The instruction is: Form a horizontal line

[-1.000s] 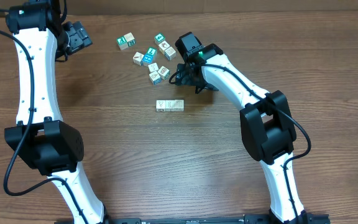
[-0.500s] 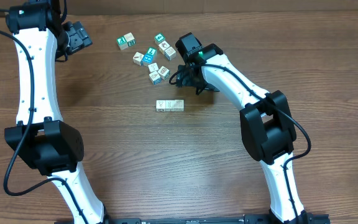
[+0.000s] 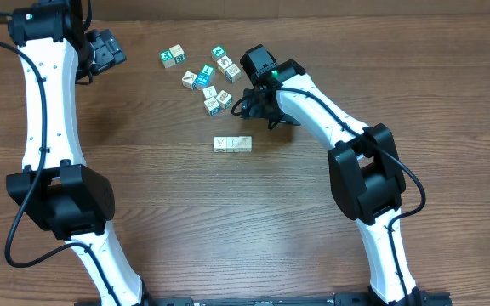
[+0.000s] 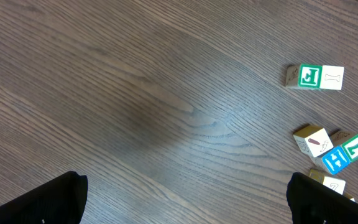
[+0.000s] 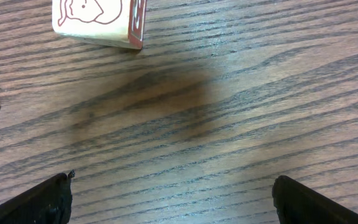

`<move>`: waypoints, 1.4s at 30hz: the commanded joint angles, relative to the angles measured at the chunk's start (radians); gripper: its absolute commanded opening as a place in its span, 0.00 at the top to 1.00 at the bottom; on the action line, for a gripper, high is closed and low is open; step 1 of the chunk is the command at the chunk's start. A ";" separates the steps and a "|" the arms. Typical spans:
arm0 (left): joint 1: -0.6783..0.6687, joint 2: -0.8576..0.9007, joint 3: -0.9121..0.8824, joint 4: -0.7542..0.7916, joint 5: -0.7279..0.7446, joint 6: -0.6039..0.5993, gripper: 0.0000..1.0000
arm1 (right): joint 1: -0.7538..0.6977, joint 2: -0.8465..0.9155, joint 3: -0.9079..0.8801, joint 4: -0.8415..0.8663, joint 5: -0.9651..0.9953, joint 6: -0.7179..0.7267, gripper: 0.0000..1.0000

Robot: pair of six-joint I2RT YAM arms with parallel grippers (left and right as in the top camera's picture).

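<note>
Left gripper (image 3: 105, 49) sits far up and to the left of the line (image 3: 232, 144), fingers spread wide with nothing between them. Its wrist view shows mostly bare table (image 4: 135, 93), with a few cubes off at the edge.

The loose cubes (image 3: 207, 76) are scattered just above the line, a bit to its left, teal-and-white faces mixed with pale ones. The line itself is a short, straight row of pale cubes touching each other, near the middle of the table. It's probably two or three cubes, too small to count for sure.

Right gripper (image 3: 266, 106) hangs just up and right of the line, also wide open and empty. Its wrist view catches a red-printed cube (image 5: 98, 22) ahead of the fingers.

As for handling, these look like tiny, light, rigid wood cubes with smooth faces, so they'll probably skid if bumped. Best bet is pinching two opposite flat sides from above, with the fingers across the row's width so they clear the neighbour. Any sideways nudge likely knocks the line crooked.
</note>
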 commanded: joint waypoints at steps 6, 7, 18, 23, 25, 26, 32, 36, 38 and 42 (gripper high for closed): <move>0.002 -0.010 0.014 -0.003 -0.010 0.019 0.01 | 0.005 -0.001 -0.003 0.027 0.000 0.002 0.00; 0.002 -0.010 0.014 -0.003 -0.010 0.019 0.00 | 0.005 -0.001 -0.002 0.041 -0.037 0.000 0.00; 0.002 -0.010 0.014 -0.003 -0.010 0.019 0.01 | 0.002 -0.001 0.363 -0.147 -0.060 -0.338 0.09; 0.002 -0.010 0.014 -0.003 -0.010 0.019 0.00 | 0.002 -0.001 0.594 -0.159 -0.023 -0.346 0.10; 0.002 -0.010 0.014 -0.003 -0.010 0.019 0.01 | -0.002 -0.001 0.617 -0.110 -0.024 -0.358 0.11; 0.002 -0.010 0.014 -0.003 -0.010 0.019 0.00 | -0.002 -0.001 0.616 -0.087 -0.024 -0.375 0.11; 0.002 -0.010 0.014 -0.003 -0.010 0.019 0.00 | -0.002 0.034 0.567 0.042 -0.024 -0.496 0.10; 0.002 -0.010 0.014 -0.003 -0.010 0.019 0.00 | -0.002 0.088 0.539 0.107 -0.028 -0.543 0.12; 0.002 -0.010 0.014 -0.003 -0.010 0.019 0.00 | -0.002 0.119 0.525 0.136 -0.029 -0.560 0.14; 0.001 -0.010 0.014 -0.003 -0.010 0.019 0.00 | -0.002 0.198 0.520 0.156 -0.055 -0.601 0.14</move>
